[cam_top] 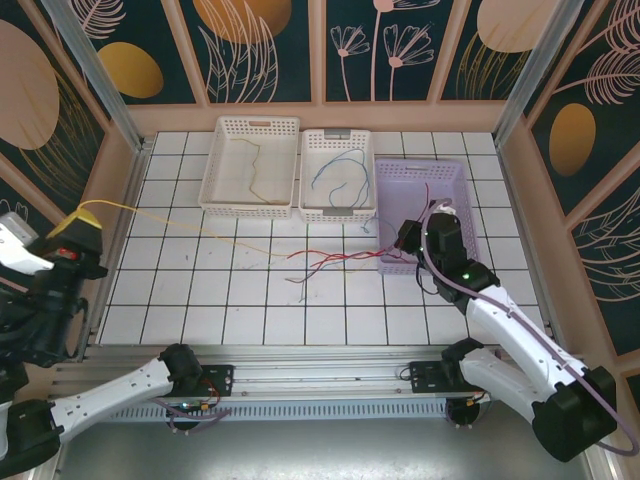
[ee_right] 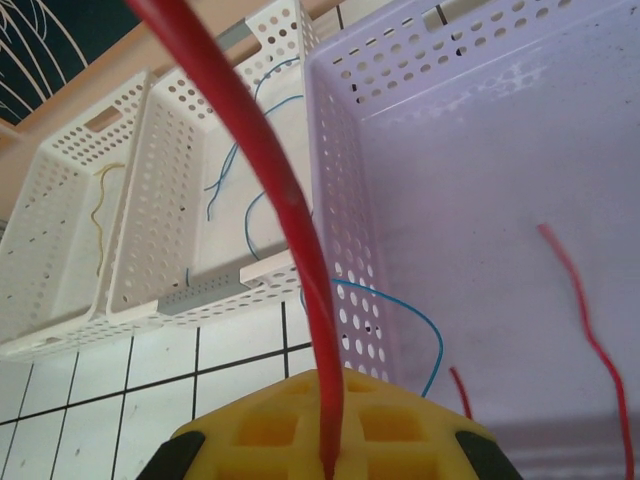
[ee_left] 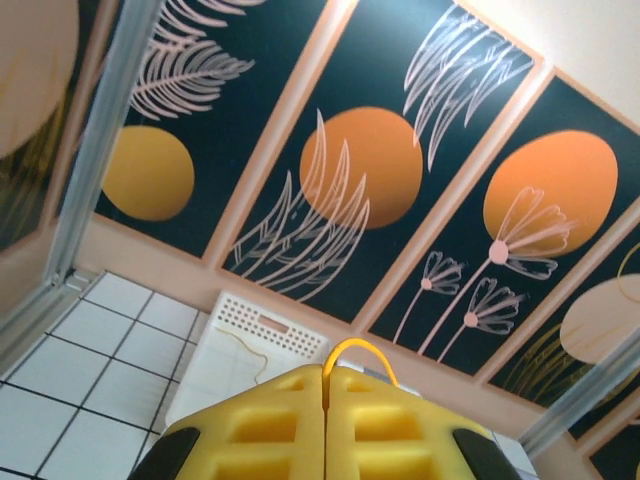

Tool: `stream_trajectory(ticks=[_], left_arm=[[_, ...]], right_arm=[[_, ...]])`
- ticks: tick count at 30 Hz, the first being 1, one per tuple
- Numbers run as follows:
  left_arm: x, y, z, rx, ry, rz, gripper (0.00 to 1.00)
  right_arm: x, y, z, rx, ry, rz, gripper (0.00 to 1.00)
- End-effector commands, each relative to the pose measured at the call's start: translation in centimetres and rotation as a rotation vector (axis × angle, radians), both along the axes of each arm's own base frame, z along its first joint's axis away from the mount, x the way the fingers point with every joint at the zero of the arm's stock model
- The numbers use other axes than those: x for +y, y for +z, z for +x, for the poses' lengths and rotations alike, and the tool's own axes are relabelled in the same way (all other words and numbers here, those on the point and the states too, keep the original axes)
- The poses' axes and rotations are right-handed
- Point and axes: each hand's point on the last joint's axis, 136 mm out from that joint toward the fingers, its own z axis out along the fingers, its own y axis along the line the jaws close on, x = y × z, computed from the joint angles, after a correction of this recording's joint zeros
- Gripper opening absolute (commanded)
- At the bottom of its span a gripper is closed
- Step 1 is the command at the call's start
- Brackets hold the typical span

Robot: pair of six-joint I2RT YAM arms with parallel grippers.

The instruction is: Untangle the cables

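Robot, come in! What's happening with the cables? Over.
Left gripper shut on yellow cable. Right gripper shut on red cable. Tangle between them.

I count three baskets: white basket (cam_top: pixel 250 124), another white basket (cam_top: pixel 337 210), lilac basket (cam_top: pixel 410 185); tangled cables (cam_top: pixel 330 262) uncountable.

Glossy white tiles cover the surface (cam_top: pixel 180 292). The white perforated basket (cam_top: pixel 248 209) and lilac perforated basket (cam_top: pixel 420 185) look matt plastic; the thin red cable (ee_right: pixel 316 340) and thin yellow cable (cam_top: pixel 150 212), smooth-sheathed.
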Motion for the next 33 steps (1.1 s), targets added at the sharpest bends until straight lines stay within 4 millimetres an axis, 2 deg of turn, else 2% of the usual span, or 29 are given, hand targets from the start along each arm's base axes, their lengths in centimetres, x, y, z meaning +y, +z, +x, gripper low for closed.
stream_trajectory(ticks=[1, 9, 13, 15, 18, 26, 30, 33], left_arm=[[1.5, 1.5, -0.2, -0.009, 0.079, 0.05, 0.0], [5.0, 4.9, -1.7, -0.083, 0.171, 0.012, 0.0], [6.7, 6.1, -2.8, -0.156, 0.196, -0.062, 0.0], [5.8, 6.1, -2.4, -0.161, 0.178, -0.047, 0.0], [3.1, 5.8, -0.8, -0.123, 0.144, 0.021, 0.0], [-4.8, 4.2, 3.6, -0.075, 0.046, 0.164, 0.0], [-7.2, 4.3, 5.3, -0.08, 0.051, 0.23, 0.0], [-8.3, 5.2, 6.0, -0.103, 0.062, 0.264, 0.0]], right_arm=[[0.0, 0.9, 0.7, -0.042, -0.032, -0.019, 0.0], [0.2, 0.4, 1.4, -0.034, -0.037, -0.066, 0.0], [0.3, 0.3, 1.9, -0.035, -0.038, -0.086, 0.0], [0.6, 0.7, 2.1, -0.041, -0.027, -0.079, 0.0], [1.9, 2.6, 2.6, -0.073, 0.01, -0.062, 0.0], [7.3, 11.8, 1.8, -0.228, 0.153, -0.041, 0.0], [10.3, 13.4, 0.6, -0.245, 0.23, -0.041, 0.0], [12.5, 12.8, -0.2, -0.243, 0.275, -0.056, 0.0]])
